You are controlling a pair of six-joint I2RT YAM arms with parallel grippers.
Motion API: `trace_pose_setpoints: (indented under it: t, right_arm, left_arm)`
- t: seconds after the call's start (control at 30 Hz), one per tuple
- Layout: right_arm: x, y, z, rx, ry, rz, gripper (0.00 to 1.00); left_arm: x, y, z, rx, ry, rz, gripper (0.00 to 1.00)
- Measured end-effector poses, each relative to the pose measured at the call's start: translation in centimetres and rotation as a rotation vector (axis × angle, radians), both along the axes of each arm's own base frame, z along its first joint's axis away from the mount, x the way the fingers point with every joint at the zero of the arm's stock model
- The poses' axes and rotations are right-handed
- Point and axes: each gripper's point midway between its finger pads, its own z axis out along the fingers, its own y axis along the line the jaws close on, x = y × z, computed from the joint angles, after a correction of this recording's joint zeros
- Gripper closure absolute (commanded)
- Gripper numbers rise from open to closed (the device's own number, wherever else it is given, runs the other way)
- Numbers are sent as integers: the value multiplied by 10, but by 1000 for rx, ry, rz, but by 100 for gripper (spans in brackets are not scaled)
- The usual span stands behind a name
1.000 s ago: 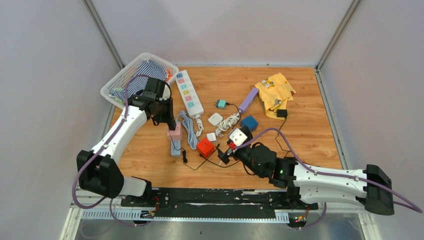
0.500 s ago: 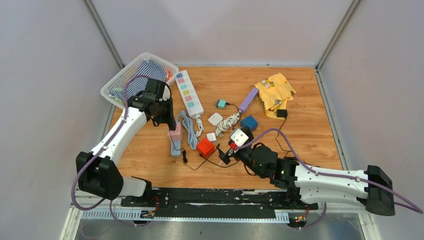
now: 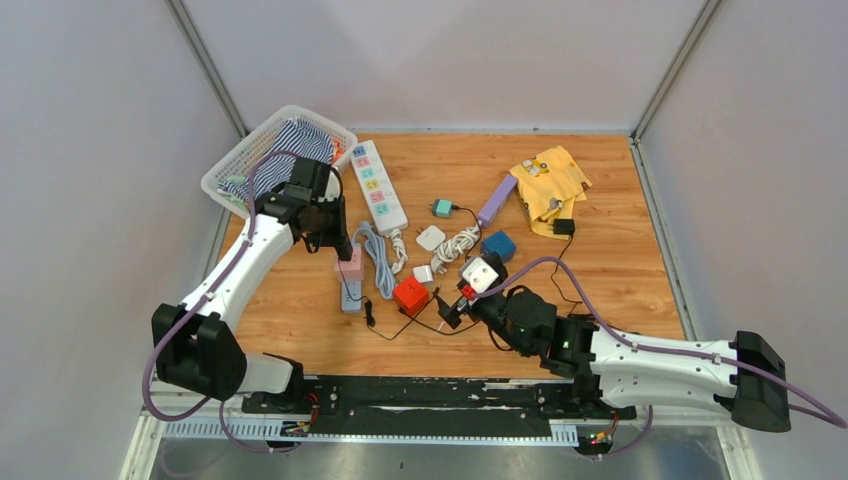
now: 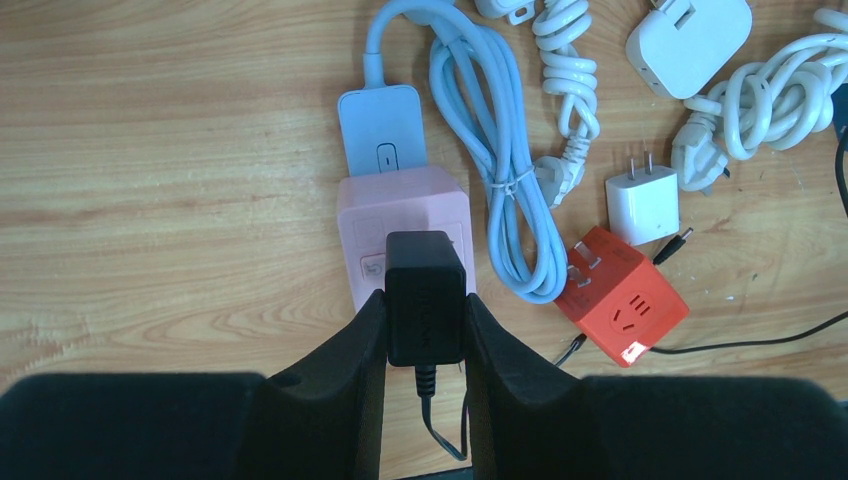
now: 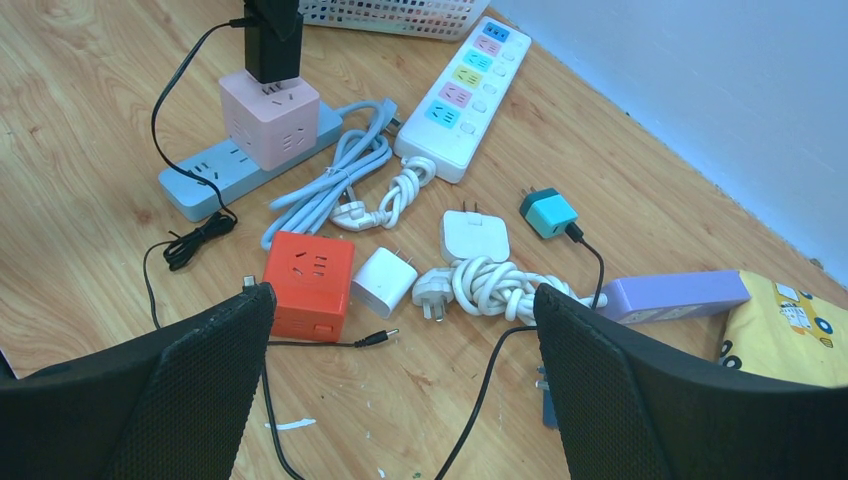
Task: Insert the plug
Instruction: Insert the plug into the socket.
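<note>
No readable text — anywhere.

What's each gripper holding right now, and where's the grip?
Left gripper grips the black adapter by its two side faces, atop the pink socket cube. Right gripper is open, holding nothing.

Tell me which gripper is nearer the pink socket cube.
Left. Its fingers clamp the black plug directly atop the pink cube; the right gripper sits apart, beyond the red cube.
</note>
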Motion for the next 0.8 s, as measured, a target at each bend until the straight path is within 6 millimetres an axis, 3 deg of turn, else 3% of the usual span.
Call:
trace_pose_setpoints:
  t: [0.8]
  right_arm:
    - [-1, -3, 3, 10, -3, -2, 0]
  left_arm:
    - [5, 0, -3, 16, -6, 0, 100]
